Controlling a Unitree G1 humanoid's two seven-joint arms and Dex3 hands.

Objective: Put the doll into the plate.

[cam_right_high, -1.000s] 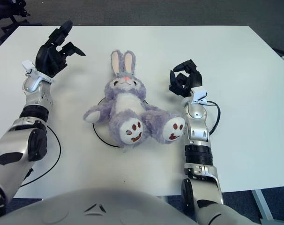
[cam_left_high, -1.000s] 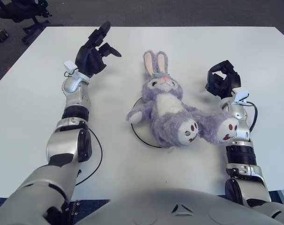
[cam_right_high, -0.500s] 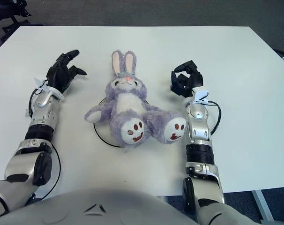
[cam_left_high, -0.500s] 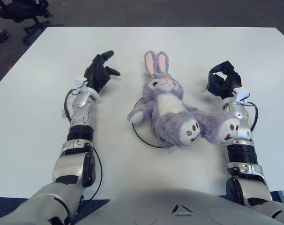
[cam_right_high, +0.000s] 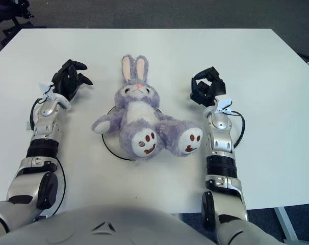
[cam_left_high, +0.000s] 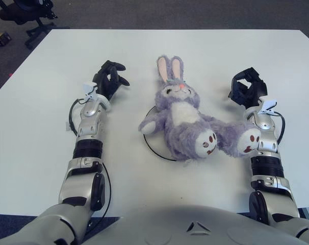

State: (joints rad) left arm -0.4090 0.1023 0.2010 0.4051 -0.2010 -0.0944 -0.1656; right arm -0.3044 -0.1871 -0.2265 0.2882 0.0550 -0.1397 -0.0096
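The purple bunny doll (cam_left_high: 182, 120) is lying on its back right on top of the plate (cam_left_high: 153, 145), which is mostly hidden, just a dark rim peeking out at its left side on the white tabletop (cam_left_high: 37, 112). The left hand (cam_left_high: 109, 80) shows left of the doll, fingers loosely curled, holding nothing. The right hand (cam_left_high: 248, 88) shows to the right, fingers curled in too, also empty.
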